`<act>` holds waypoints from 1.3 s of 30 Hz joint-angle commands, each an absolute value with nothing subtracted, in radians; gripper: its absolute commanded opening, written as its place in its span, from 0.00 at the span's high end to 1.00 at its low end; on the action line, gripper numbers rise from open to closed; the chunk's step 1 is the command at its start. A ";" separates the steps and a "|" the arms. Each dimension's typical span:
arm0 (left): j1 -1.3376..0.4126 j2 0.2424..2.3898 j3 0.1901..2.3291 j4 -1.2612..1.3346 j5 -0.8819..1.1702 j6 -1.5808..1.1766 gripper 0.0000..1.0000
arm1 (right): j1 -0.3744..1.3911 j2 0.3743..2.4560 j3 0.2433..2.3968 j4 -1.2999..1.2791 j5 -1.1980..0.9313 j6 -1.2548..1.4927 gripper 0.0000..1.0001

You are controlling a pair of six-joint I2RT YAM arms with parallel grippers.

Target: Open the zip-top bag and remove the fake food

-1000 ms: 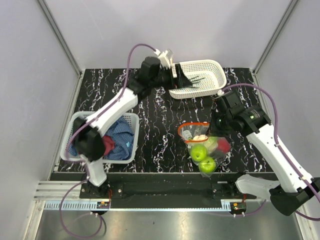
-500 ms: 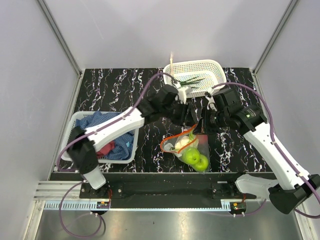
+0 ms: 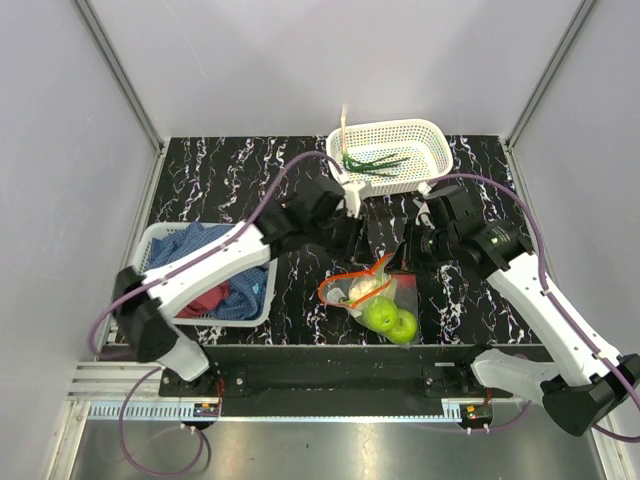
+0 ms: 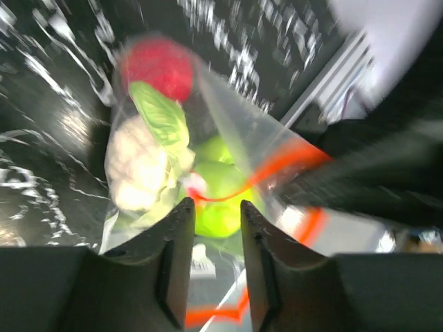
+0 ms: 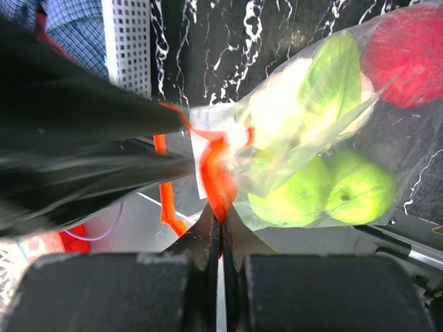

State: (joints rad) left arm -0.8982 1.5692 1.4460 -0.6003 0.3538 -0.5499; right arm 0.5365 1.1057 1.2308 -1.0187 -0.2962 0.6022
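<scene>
The zip-top bag [image 3: 372,298] hangs tilted above the table's near middle, and its orange-red zip strip [image 5: 220,176] is pinched in my shut right gripper [image 5: 220,223] [image 3: 405,264]. Fake food fills it: two lime-green fruits [image 5: 360,194] [image 3: 381,316], a pale cabbage-like piece [image 4: 138,166] and a red piece [image 4: 158,66]. My left gripper [image 4: 213,206] [image 3: 357,250] is at the bag's mouth, open with a narrow gap. Clear film and zip strip lie just beyond its fingertips, which do not touch them. A green onion [image 3: 375,162] lies in the far white basket [image 3: 437,131].
A second white basket [image 3: 158,238] at the left holds blue and red cloths [image 3: 215,275]. The near table edge and metal rail [image 3: 320,352] run just below the hanging bag. Grey walls close in the black marbled table on three sides.
My left gripper left the far basket, swung down to the bag's mouth and narrowed its jaws. The basket settled flat. The bag shifted left and tilted in the right gripper.
</scene>
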 commanded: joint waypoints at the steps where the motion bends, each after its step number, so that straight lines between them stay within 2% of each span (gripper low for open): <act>1: -0.910 1.390 1.422 -0.606 0.163 -0.563 0.61 | 0.537 1.077 1.256 -0.992 -0.270 0.618 1.00; 4: -0.911 1.329 1.369 -0.604 0.170 -0.546 0.63 | 0.537 1.078 1.272 -1.002 -0.291 0.621 1.00; 7: -0.919 1.333 1.322 -0.606 0.268 -0.525 0.78 | 0.537 1.075 1.273 -1.003 -0.334 0.621 1.00; 9: -0.940 1.336 1.279 -0.601 0.293 -0.517 0.82 | 0.537 1.081 1.276 -1.005 -0.353 0.623 1.00; 14: -1.009 1.358 1.281 -0.557 0.285 -0.482 0.82 | 0.537 1.101 1.296 -1.005 -0.339 0.611 1.00; 21: -1.019 1.456 1.261 -0.496 0.314 -0.543 0.83 | 0.537 1.104 1.301 -0.994 -0.330 0.623 1.00; 29: -1.031 1.545 1.255 -0.445 0.351 -0.549 0.75 | 0.537 1.081 1.282 -0.985 -0.314 0.649 1.00; 32: -1.045 1.565 1.261 -0.417 0.350 -0.543 0.69 | 0.537 1.077 1.275 -0.980 -0.316 0.663 1.00; 35: -1.057 1.586 1.259 -0.413 0.341 -0.528 0.52 | 0.537 1.069 1.273 -0.976 -0.314 0.672 1.00; 38: -1.069 1.604 1.252 -0.411 0.347 -0.522 0.43 | 0.537 1.062 1.272 -0.976 -0.318 0.686 1.00; 39: -1.074 1.608 1.252 -0.408 0.350 -0.519 0.35 | 0.537 1.058 1.270 -0.976 -0.316 0.690 1.00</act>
State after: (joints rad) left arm -1.0515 1.5860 1.2533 -0.4725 0.3229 -0.5407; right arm 0.5362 1.0927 1.2572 -1.0237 -0.3065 0.6563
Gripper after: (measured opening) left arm 0.549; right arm 0.010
